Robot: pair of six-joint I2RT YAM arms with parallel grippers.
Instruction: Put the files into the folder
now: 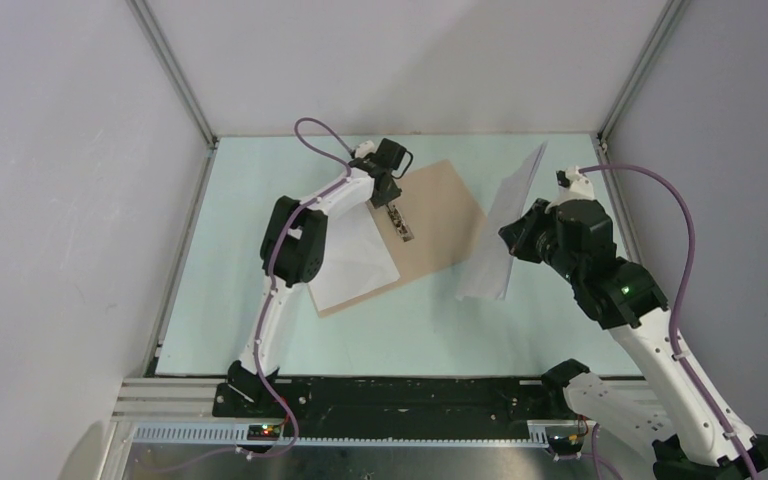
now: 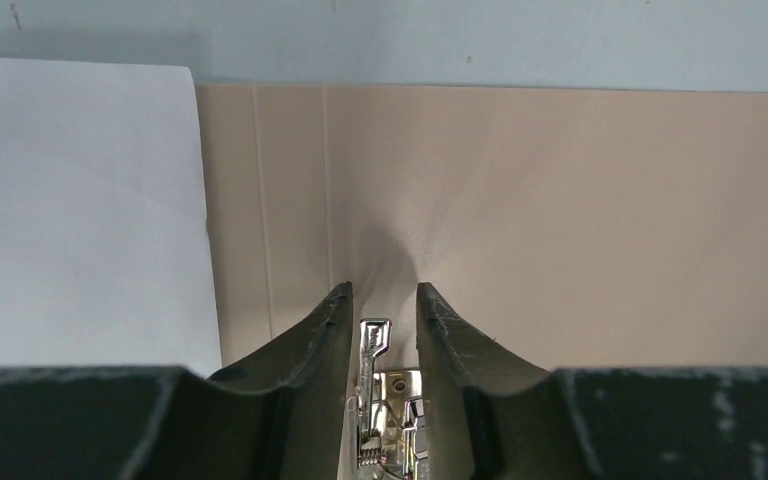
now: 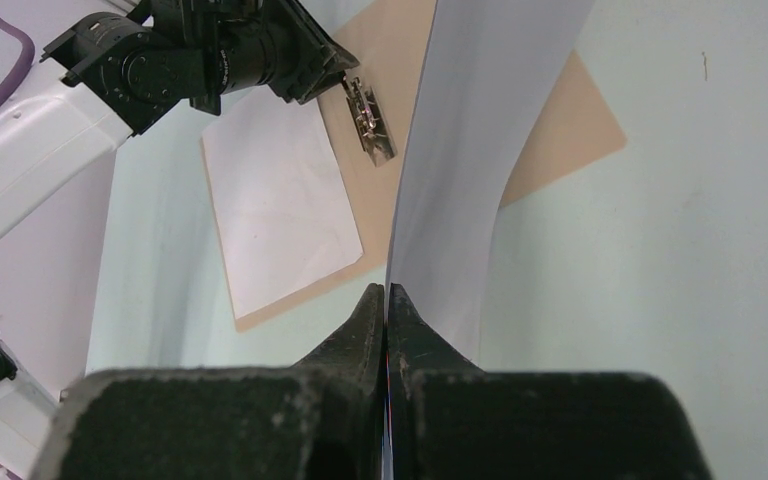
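- While your right gripper (image 3: 386, 292) clenched the files (image 3: 490, 120), its wrist view showed that pinch.
- The left wrist view showed your left gripper (image 2: 380, 292) straddling the clip (image 2: 375, 342) on the folder (image 2: 610, 220); grip unclear.

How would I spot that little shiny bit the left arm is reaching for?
Find the tan folder lying open on the pale green table. Near its middle, beside the white sheet lying on it, sits a small metal clip, between the fingers of the left tool. It's the only shiny silver thing there.
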